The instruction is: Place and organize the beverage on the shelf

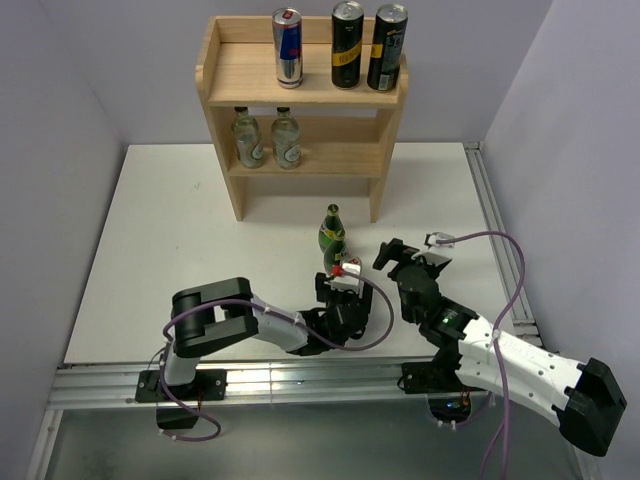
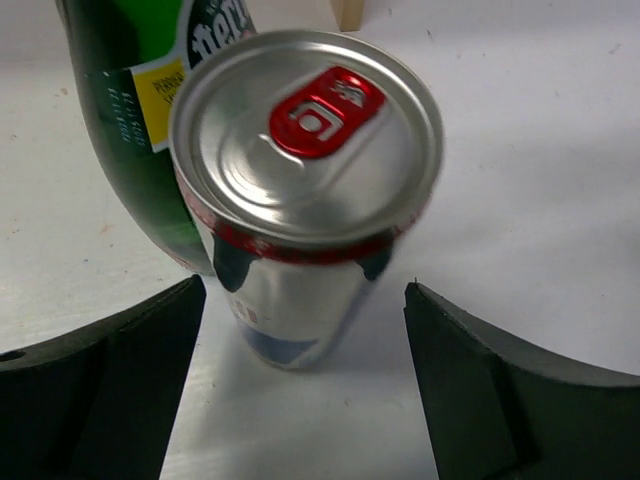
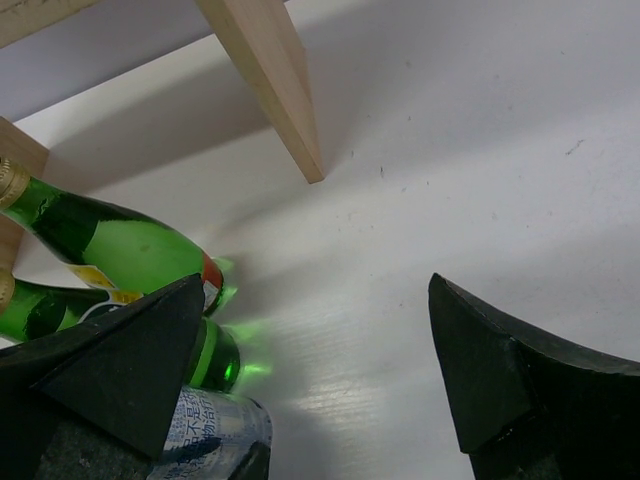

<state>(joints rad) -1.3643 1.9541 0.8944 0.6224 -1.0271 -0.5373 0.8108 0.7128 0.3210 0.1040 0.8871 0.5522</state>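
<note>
Left gripper spread wide around an upright silver can with a red tab, near the middle of the worktop.
The can stands between the fingers, touching neither. A green bottle stands just behind it on the left, touching or nearly so. The shelf sits at the far edge, with three cans on top and two clear bottles below. The right gripper, also wide and empty, hovers close on the right. Likely risks: the closing left finger clips the bottle and tips it, or the two grippers bump.
</note>
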